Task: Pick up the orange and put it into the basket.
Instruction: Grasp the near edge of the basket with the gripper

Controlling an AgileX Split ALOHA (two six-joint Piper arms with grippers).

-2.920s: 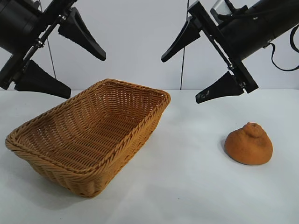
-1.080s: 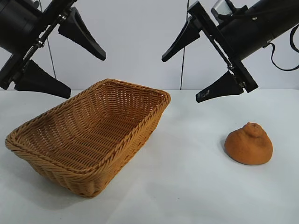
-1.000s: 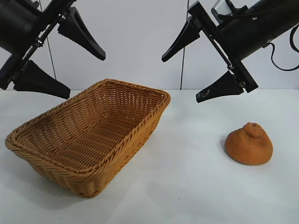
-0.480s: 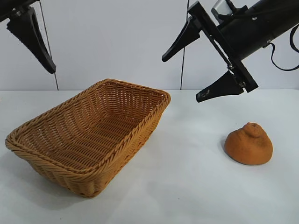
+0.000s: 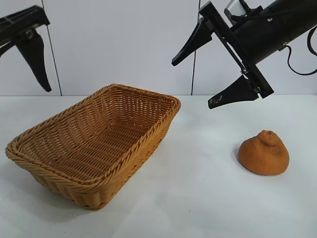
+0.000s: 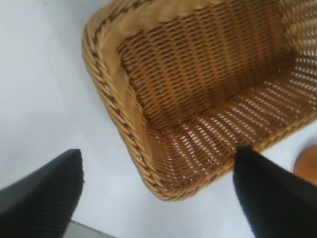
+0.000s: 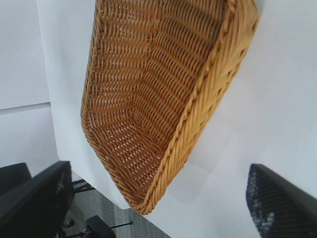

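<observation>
The orange [image 5: 263, 153], dull and knobbed, lies on the white table at the right, touched by nothing. A sliver of the orange [image 6: 307, 166] shows past the basket in the left wrist view. The wicker basket [image 5: 94, 141] stands empty at the left. My right gripper [image 5: 191, 85] hangs open in the air between the basket and the orange, above and left of the fruit. In its own view the right gripper [image 7: 158, 167] frames the basket's corner [image 7: 148, 198]. My left gripper [image 6: 158, 151] is open, high at the far left, with one finger [image 5: 35, 57] in the exterior view.
A white wall rises behind the table [image 5: 198, 198]. The table's edge, grey floor and a dark stand [image 7: 99, 225] show in the right wrist view. A black cable [image 5: 303, 67] loops behind the right arm.
The left gripper has swung to the left, away from above the basket's near end, and turned. The right arm, basket and orange have not moved.
</observation>
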